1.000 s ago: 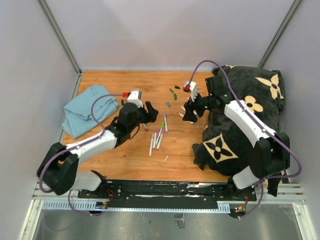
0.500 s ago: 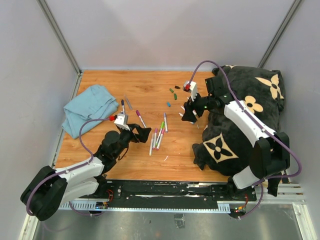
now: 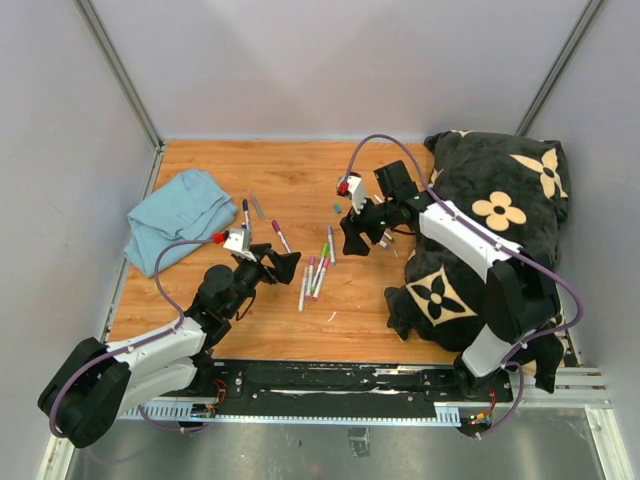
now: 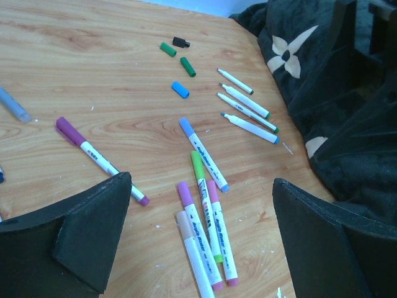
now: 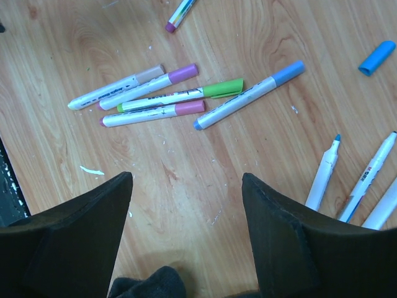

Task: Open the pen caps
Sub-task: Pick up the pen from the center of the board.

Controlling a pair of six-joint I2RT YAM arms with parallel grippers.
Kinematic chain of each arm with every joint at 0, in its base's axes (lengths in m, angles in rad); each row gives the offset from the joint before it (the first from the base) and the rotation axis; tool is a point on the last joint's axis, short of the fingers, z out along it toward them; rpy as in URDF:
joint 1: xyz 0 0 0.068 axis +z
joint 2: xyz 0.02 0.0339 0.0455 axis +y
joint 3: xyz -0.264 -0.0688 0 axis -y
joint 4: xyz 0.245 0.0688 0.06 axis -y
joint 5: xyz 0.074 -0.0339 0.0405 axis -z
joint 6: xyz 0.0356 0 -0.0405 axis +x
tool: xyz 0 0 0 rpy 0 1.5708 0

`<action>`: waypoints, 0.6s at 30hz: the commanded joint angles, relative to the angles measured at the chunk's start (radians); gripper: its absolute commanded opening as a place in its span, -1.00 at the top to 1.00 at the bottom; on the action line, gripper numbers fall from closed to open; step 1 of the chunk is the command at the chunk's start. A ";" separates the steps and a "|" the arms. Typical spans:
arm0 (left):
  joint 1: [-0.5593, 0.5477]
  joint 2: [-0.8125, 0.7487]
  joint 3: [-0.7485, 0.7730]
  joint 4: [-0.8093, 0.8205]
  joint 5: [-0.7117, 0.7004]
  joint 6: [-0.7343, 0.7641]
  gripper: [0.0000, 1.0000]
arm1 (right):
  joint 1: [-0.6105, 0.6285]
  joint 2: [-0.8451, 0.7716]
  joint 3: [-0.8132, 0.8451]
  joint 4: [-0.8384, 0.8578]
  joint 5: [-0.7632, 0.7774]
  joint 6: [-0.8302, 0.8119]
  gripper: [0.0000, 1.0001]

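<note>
Several capped white markers (image 3: 315,272) lie in a cluster mid-table, with tan, purple, green, pink and blue caps (image 5: 218,89). Loose caps lie beyond them: two green (image 4: 188,66), one black (image 4: 180,42), one blue (image 4: 180,89), the blue one also in the right wrist view (image 5: 376,58). Several uncapped pens (image 4: 248,113) lie next to the black cloth. My left gripper (image 3: 285,265) is open and empty, just left of the cluster (image 4: 201,186). My right gripper (image 3: 352,240) is open and empty, hovering just right of the cluster (image 5: 186,180).
A folded blue cloth (image 3: 175,215) lies at the far left. A black cloth with beige flowers (image 3: 490,230) fills the right side. Stray markers lie near the blue cloth: a purple-capped one (image 4: 99,160) and a dark one (image 3: 245,213).
My left arm pulled back toward the near left, uncovering the stray markers, then held. My right gripper moved left from the uncapped pens to beside the capped cluster.
</note>
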 commanded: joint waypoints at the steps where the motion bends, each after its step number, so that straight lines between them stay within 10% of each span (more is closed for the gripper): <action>1: -0.001 -0.015 -0.006 0.021 -0.016 0.021 -0.99 | 0.043 0.046 0.061 0.021 0.078 0.037 -0.45; 18: -0.001 -0.044 0.032 -0.114 -0.075 0.088 -0.99 | 0.088 0.159 0.102 0.084 0.296 0.183 -0.40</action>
